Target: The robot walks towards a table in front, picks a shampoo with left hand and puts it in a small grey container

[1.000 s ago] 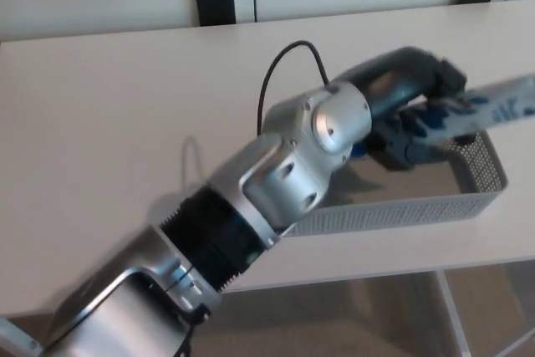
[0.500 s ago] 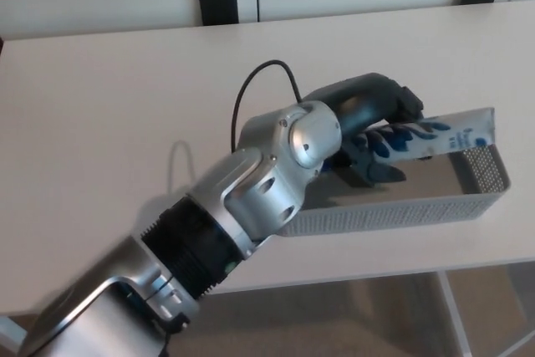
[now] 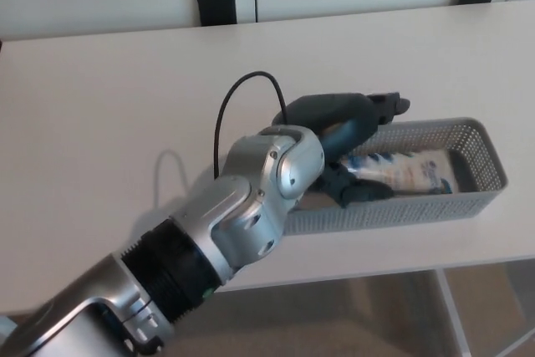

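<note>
Left hand (image 3: 347,127) — fingers (image 3: 386,104) seemingly apart | shampoo (image 3: 401,171) just beside it, lying in container (image 3: 489,150)

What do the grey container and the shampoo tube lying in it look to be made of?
The grey container is likely plastic, though coated metal mesh is possible: its matt grey walls are perforated in a fine regular grid. The shampoo tube is probably soft plastic, with a smooth white skin and blue print.

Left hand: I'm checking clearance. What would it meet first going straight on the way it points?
Likely the shampoo tube lying in the grey container just ahead, though depth is unclear.
</note>
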Robot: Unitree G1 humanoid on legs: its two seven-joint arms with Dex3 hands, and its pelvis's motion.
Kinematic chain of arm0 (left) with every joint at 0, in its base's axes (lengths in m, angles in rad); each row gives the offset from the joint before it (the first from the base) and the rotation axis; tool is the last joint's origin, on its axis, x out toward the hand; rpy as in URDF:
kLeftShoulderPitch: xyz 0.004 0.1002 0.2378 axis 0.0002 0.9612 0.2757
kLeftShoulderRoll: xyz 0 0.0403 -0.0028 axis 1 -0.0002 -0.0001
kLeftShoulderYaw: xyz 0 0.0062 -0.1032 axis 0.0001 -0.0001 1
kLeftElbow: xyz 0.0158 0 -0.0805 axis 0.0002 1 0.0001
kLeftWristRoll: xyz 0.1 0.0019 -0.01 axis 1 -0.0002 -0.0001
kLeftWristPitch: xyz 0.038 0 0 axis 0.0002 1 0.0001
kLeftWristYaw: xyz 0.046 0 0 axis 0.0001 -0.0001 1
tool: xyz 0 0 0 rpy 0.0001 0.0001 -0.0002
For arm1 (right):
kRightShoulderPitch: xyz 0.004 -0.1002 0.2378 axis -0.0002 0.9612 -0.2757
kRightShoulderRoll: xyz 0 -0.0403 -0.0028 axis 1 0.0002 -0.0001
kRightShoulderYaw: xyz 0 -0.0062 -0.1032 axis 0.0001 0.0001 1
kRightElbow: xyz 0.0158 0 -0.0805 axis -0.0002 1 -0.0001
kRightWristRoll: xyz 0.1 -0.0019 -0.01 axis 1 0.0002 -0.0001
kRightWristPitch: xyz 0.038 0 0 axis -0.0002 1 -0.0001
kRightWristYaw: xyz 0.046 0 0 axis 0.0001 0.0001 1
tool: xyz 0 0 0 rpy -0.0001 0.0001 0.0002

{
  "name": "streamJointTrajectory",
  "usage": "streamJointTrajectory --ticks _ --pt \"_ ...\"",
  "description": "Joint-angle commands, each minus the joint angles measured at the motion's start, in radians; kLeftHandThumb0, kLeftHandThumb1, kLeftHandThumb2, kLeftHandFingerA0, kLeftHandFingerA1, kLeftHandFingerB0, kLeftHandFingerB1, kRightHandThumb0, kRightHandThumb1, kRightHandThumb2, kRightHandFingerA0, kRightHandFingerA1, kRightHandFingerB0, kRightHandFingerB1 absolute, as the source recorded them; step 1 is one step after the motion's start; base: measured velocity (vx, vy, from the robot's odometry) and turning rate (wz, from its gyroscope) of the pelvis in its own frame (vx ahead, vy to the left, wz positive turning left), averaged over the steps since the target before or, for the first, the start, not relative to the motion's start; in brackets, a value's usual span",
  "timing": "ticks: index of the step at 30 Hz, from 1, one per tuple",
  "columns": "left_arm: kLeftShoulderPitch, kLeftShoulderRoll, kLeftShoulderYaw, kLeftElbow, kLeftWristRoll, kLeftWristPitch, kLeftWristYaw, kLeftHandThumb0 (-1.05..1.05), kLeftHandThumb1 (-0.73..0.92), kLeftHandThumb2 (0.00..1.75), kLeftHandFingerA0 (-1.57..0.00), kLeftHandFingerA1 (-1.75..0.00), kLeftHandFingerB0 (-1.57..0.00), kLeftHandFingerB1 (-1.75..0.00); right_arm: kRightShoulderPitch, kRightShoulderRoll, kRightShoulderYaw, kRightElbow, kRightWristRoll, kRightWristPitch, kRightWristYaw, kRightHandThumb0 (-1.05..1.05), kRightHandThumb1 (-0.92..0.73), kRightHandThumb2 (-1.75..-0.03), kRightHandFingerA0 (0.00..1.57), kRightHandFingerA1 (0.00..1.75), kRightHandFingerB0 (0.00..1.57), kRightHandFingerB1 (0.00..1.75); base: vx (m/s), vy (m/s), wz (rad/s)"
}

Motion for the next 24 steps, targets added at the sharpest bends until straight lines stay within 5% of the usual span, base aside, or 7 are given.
streamJointTrajectory --ticks 1,3,4,6,20,21,24 --pt "-0.006 0.02 0.023 -0.003 0.074 -0.009 0.029 -0.93 0.49 0.91 0.0 0.0 0.0 -0.01 -0.002 -0.008 -0.006 0.001 0.005 0.004 0.023 -0.31 -0.75 -0.62 0.58 0.42 0.48 0.38 0.0 0.0 0.0" --pt "-0.013 0.018 0.041 -0.018 0.064 -0.001 0.011 -0.94 0.5 0.94 0.0 0.0 0.0 0.0 -0.005 -0.01 -0.003 0.002 0.002 0.003 0.018 -0.32 -0.75 -0.62 0.6 0.43 0.48 0.38 0.0 0.0 0.0" --pt "-0.014 0.019 0.048 -0.033 0.064 0.003 0.009 -1.01 0.62 0.61 0.0 0.0 0.0 0.0 -0.007 -0.009 -0.006 0.001 0.004 0.007 0.016 -0.32 -0.74 -0.62 0.61 0.43 0.48 0.38 0.0 0.0 0.0" --pt "-0.01 0.018 0.063 -0.053 0.059 -0.003 0.013 -0.98 0.62 0.6 0.0 0.0 0.0 0.0 -0.007 -0.01 -0.007 0.001 0.005 0.007 0.016 -0.31 -0.74 -0.62 0.6 0.42 0.48 0.38 0.0 0.0 0.0" --pt "0.096 0.097 0.294 -0.825 -0.007 -0.004 -0.101 -0.9 0.57 0.6 0.0 0.0 0.0 -0.06 -0.014 -0.01 -0.009 0.008 0.007 0.009 0.02 -0.3 -0.73 -0.61 0.61 0.43 0.48 0.38 0.0 0.0 0.0" --pt "0.161 0.176 0.434 -0.995 -0.075 -0.014 -0.154 -0.76 0.45 0.82 0.0 -0.01 0.0 -0.1 -0.005 -0.02 -0.008 0.007 0.006 0.006 0.026 -0.31 -0.73 -0.61 0.6 0.42 0.49 0.38 0.0 0.0 0.0" --pt "0.242 0.254 0.627 -1.132 -0.197 -0.004 -0.227 -0.7 0.42 0.82 0.0 -0.11 -0.02 -0.16 0.004 -0.033 -0.003 0.004 0.001 0.004 0.028 -0.31 -0.73 -0.61 0.6 0.42 0.48 0.38 0.0 0.0 0.0"
